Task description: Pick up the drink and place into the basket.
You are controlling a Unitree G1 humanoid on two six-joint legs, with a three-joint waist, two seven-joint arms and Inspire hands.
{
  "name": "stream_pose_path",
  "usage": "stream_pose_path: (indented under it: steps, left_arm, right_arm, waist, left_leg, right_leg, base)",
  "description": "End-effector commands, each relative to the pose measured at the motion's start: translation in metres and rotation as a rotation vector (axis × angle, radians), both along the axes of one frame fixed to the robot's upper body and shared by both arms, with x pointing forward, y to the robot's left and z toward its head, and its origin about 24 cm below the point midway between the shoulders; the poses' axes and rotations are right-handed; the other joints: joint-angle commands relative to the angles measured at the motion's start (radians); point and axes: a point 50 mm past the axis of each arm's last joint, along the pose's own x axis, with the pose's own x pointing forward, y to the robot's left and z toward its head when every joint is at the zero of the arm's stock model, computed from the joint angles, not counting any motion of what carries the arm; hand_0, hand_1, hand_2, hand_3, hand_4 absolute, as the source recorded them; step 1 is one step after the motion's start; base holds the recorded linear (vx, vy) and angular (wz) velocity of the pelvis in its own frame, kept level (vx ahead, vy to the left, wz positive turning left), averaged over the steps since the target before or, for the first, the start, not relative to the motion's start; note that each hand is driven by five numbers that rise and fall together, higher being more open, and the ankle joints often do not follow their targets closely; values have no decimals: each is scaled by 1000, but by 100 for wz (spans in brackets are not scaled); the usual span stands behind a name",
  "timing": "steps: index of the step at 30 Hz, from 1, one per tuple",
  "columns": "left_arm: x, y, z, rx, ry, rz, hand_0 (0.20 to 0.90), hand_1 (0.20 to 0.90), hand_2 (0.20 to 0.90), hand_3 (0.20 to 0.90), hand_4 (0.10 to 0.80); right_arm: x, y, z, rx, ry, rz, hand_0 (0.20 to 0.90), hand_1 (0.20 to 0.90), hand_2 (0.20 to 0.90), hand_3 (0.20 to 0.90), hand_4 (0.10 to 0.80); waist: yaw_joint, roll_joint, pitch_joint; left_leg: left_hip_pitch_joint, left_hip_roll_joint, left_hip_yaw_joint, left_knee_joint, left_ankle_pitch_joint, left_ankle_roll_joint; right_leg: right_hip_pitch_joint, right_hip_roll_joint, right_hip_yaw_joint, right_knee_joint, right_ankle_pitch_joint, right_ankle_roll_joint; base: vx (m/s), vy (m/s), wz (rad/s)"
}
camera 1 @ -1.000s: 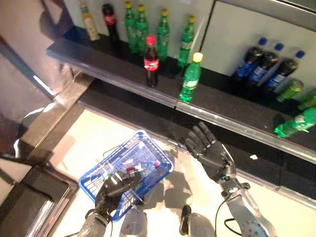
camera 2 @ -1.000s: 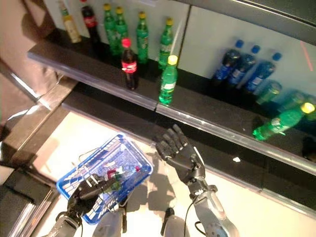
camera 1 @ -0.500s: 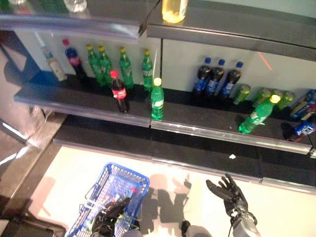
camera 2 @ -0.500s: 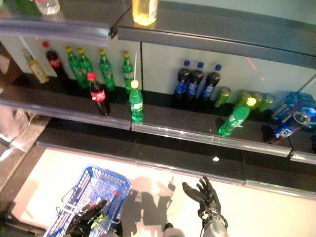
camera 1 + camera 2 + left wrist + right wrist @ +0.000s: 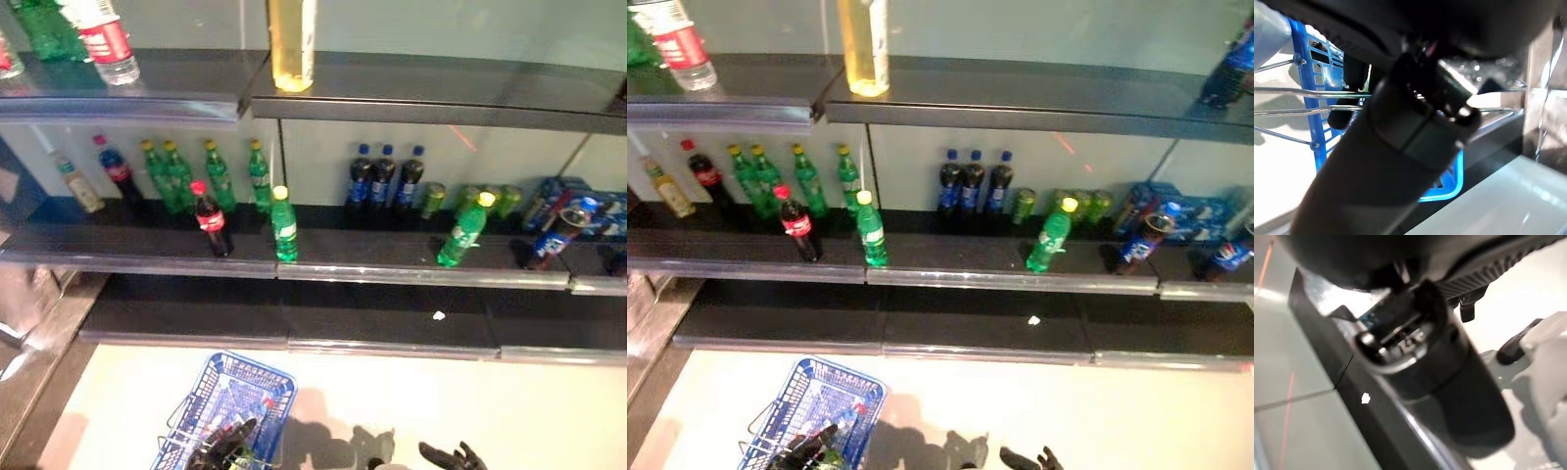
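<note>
A blue wire basket [image 5: 278, 377] hangs low at the left over the pale floor, with a red-capped bottle [image 5: 263, 404] lying in it. My left hand [image 5: 223, 452] is shut on the basket's wire handle [image 5: 1283, 91]. My right hand [image 5: 453, 456] shows at the bottom edge with spread fingers and holds nothing. On the middle shelf [image 5: 392, 272] a cola bottle [image 5: 211, 220] and a green bottle with a yellow cap [image 5: 284, 227] stand near the front edge. Another green bottle [image 5: 462, 232] leans further right.
More green bottles [image 5: 176, 176], dark blue-capped bottles [image 5: 384, 180] and cans [image 5: 432, 199] line the back of the middle shelf. The upper shelf [image 5: 411, 98] carries a yellow bottle [image 5: 291, 44] and a clear one [image 5: 103, 39]. A lower dark ledge [image 5: 294, 318] juts out over the floor.
The camera has tilted up, so the shelves fill the view and the basket and hands sit at the bottom edge. My right hand has dropped lower relative to the basket.
</note>
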Motion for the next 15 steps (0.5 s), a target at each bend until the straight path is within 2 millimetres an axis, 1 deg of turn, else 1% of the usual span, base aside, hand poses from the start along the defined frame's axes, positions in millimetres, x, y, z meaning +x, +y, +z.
stream_pose_path:
  steps: [1,2,3,4,5,6,7,8,9,10,11,12,13,14,15]
  left_arm:
    - [17,39,20,198,-129,-71,300,300,300,200,100]
    - [13,42,20,202,-119,-44,300,300,300,200,100]
    - [10,44,20,205,-114,-21,300,300,300,200,100]
    - [8,45,20,206,-113,-9,300,300,300,200,100]
    - [3,47,20,204,-114,25,300,300,300,200,100]
    - [3,47,20,202,-114,34,300,300,300,200,100]
    - [3,46,18,203,-102,36,300,300,300,200,100]
    - [3,44,17,208,-86,37,300,300,300,200,100]
    - [3,43,16,211,-74,42,300,300,300,200,100]
    - [3,43,16,213,-67,45,300,300,300,200,100]
    - [4,42,15,215,-54,37,300,300,300,200,100]
    - [4,41,15,217,-46,39,300,300,300,200,100]
    - [4,41,14,218,-43,43,300,300,300,200,100]
    - [2,40,13,216,-36,63,300,300,300,200,100]
    - [1,40,13,213,-33,94,300,300,300,200,100]
  right_arm:
    - [16,-12,6,-55,-67,23,900,900,900,900,800]
    - [14,-12,5,-63,-48,62,900,900,900,900,800]
    - [14,-12,4,-75,-32,108,900,900,900,900,800]
    - [14,-13,4,-84,-24,134,900,900,900,900,800]
    - [15,-13,3,-94,-9,184,900,900,900,900,800]
    - [13,-15,3,-99,4,190,900,900,900,900,800]
    - [9,-16,1,-100,34,205,900,900,900,900,800]
    - [7,-15,-1,-87,51,222,900,900,900,900,800]
    - [6,-14,-2,-71,64,234,900,900,900,900,800]
    - [6,-13,-2,-69,67,241,900,900,900,900,800]
    - [7,-13,-2,-71,73,265,900,900,900,900,800]
    - [10,-13,-2,-68,76,287,900,900,900,900,800]
    - [11,-12,-3,-60,80,294,900,900,900,900,800]
    - [11,-10,-4,-33,99,304,900,900,900,900,800]
    - [10,-8,-5,-16,116,319,900,900,900,900,800]
  waist:
    - [-12,-3,26]
    - [0,1,28]
    - [11,1,31]
    - [18,2,33]
    - [30,9,38]
    - [32,12,38]
    - [34,8,38]
    - [37,5,37]
    - [35,2,37]
    - [34,0,37]
    - [34,-8,35]
    - [34,-14,33]
    - [34,-18,33]
    - [39,-25,30]
    - [49,-31,29]
  left_leg:
    - [6,-34,-15,80,-116,40]
    - [23,-25,15,77,-131,31]
    - [28,-17,46,75,-128,29]
    - [30,-12,64,73,-125,29]
    - [19,7,86,79,-112,37]
    - [10,21,89,82,-102,33]
    - [-4,30,84,84,-93,26]
    - [-12,41,74,88,-84,16]
    - [-18,53,57,89,-75,8]
    - [-20,61,48,91,-70,2]
    - [-26,80,28,98,-60,-13]
    - [-27,99,20,102,-53,-26]
    - [-29,111,15,108,-51,-33]
    - [-37,134,-14,127,-28,-47]
    - [-54,147,-54,161,-12,-55]
  right_leg:
    - [-65,-97,-103,21,156,84]
    - [-66,-117,-167,49,154,101]
    - [-75,-126,-219,83,155,103]
    - [-83,-128,-248,108,150,104]
    - [-94,-106,-280,177,88,86]
    - [-90,-78,-283,172,43,62]
    - [-76,-51,-282,137,27,36]
    - [-63,-28,-281,116,19,18]
    - [-55,7,-257,104,4,-1]
    - [-50,23,-245,99,-4,-9]
    - [-41,53,-228,90,-17,-26]
    - [-36,76,-223,84,-27,-38]
    - [-32,87,-215,79,-32,-45]
    - [-26,110,-197,70,-38,-56]
    - [-19,125,-179,59,-41,-65]
  base:
    - [-6,-87,-82]
    - [-57,-106,-101]
    - [-91,-119,-112]
    - [-230,-200,-116]
    - [-219,-256,-115]
    - [-214,-426,-124]
    - [-111,-501,-103]
    - [-71,-549,-73]
    - [-30,-415,-60]
    - [-25,-483,-65]
    - [-16,-471,-65]
    - [-12,-495,-43]
    - [15,-447,-35]
    - [35,-484,-38]
    - [-4,-551,-54]
